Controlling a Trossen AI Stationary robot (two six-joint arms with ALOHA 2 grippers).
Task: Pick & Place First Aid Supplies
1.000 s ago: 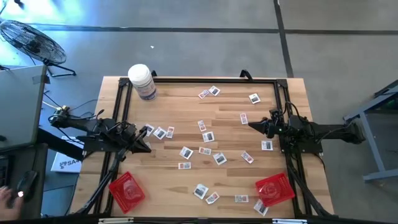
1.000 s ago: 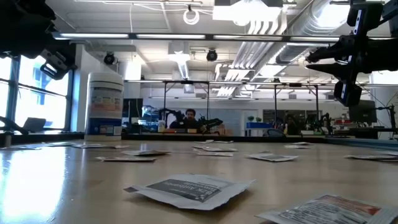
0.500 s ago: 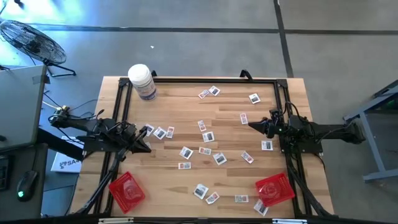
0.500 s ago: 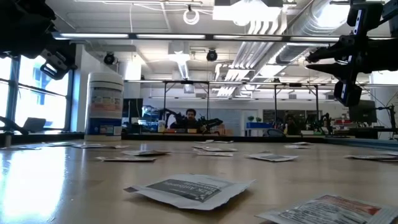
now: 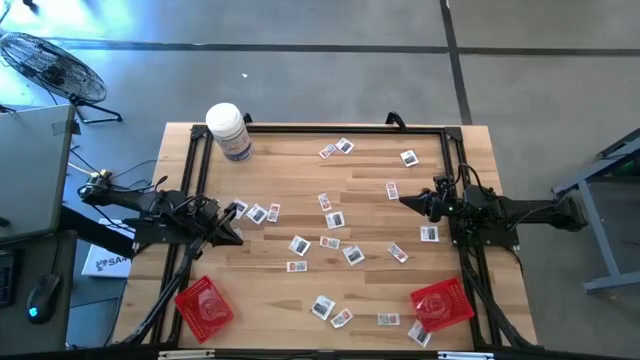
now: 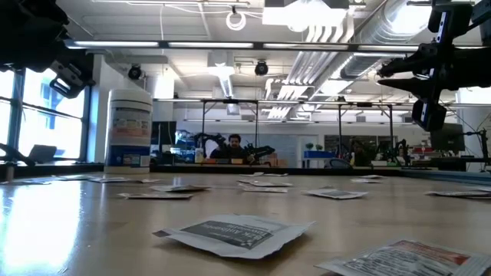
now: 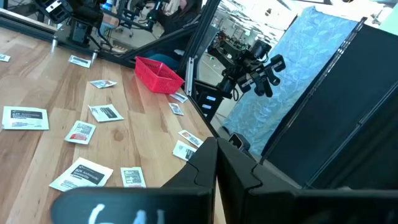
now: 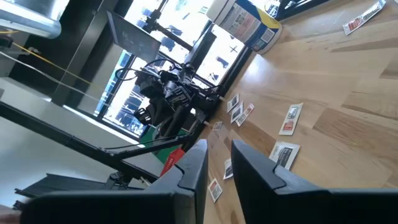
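Observation:
Several small white packets with dark and red print, the first aid supplies [image 5: 330, 218], lie flat and scattered over the wooden table [image 5: 300, 180]; the nearest one fills the low view's foreground [image 6: 238, 230]. My left gripper [image 5: 240, 211] hovers level above the table's left side, shut with nothing in it [image 7: 216, 146]. My right gripper [image 5: 403, 200] hovers level above the right side. It is open [image 8: 218, 148], with nothing between its fingers. Both point toward the table's middle, clear of every packet.
A large white bottle [image 5: 228, 130] stands at the far left corner [image 6: 129, 126]. One red tray [image 5: 204, 304] sits at the near left, another [image 5: 441, 303] at the near right. A black frame [image 5: 320, 130] runs along the table's edges. A person sits far behind the table [image 6: 232, 147].

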